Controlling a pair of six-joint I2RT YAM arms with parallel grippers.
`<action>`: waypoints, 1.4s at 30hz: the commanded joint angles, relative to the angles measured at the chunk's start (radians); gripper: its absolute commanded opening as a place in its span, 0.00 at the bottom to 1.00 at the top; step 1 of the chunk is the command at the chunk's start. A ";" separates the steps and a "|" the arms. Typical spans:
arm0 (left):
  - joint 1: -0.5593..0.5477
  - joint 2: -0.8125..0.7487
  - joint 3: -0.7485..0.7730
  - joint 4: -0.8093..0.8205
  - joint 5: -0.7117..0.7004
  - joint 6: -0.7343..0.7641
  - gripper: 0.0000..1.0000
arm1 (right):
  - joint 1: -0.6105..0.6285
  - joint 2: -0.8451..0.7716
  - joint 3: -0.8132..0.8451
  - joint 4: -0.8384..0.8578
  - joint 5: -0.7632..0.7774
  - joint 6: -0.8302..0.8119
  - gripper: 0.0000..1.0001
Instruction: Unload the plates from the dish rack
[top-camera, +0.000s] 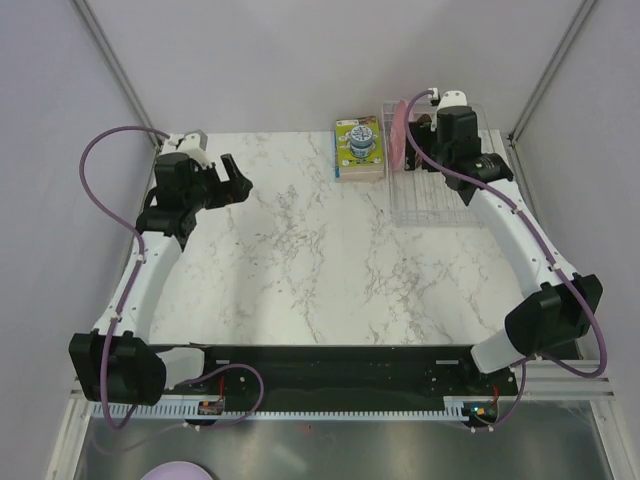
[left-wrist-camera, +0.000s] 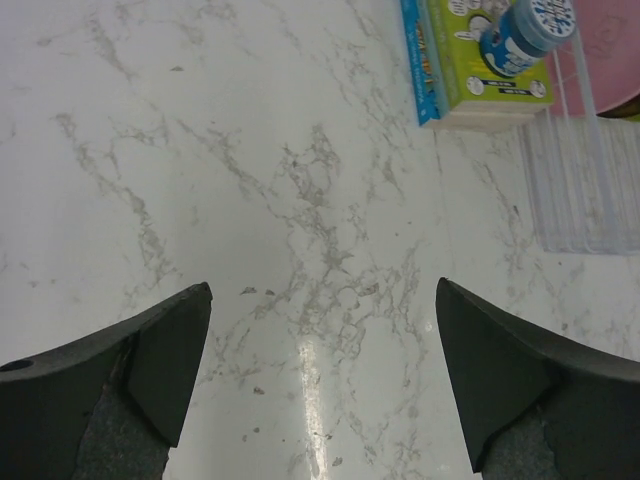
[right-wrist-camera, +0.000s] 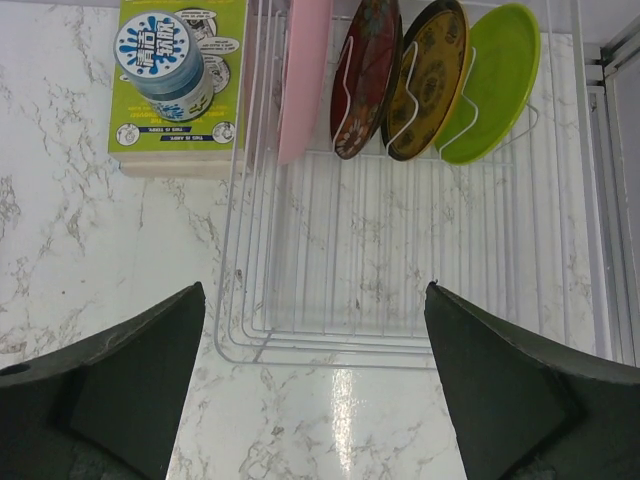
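Note:
The clear dish rack (top-camera: 432, 195) stands at the table's far right. In the right wrist view the rack (right-wrist-camera: 400, 260) holds four plates on edge at its far end: pink (right-wrist-camera: 305, 80), patterned red (right-wrist-camera: 365, 75), patterned yellow (right-wrist-camera: 430, 75) and lime green (right-wrist-camera: 495, 80). My right gripper (right-wrist-camera: 315, 290) is open and empty, above the rack's near edge; in the top view it (top-camera: 452, 140) hangs over the rack. My left gripper (top-camera: 238, 180) is open and empty above bare marble at the far left (left-wrist-camera: 322, 285). The pink plate (top-camera: 400, 135) also shows from above.
A green-yellow printed box (top-camera: 360, 148) lies just left of the rack; it also shows in the right wrist view (right-wrist-camera: 180, 85) and the left wrist view (left-wrist-camera: 480, 60). A pale lavender disc (top-camera: 178, 470) lies below the table's near edge. Grey walls close in the far side.

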 joint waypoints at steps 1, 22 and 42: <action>0.017 -0.060 0.028 -0.055 -0.211 -0.070 1.00 | 0.009 0.034 0.103 -0.029 0.040 -0.005 0.98; 0.020 0.110 0.033 0.030 -0.141 -0.132 0.90 | 0.057 0.751 0.826 0.004 0.452 -0.191 0.93; 0.020 0.219 0.021 0.088 -0.067 -0.161 0.77 | 0.102 0.839 0.761 0.256 0.666 -0.371 0.00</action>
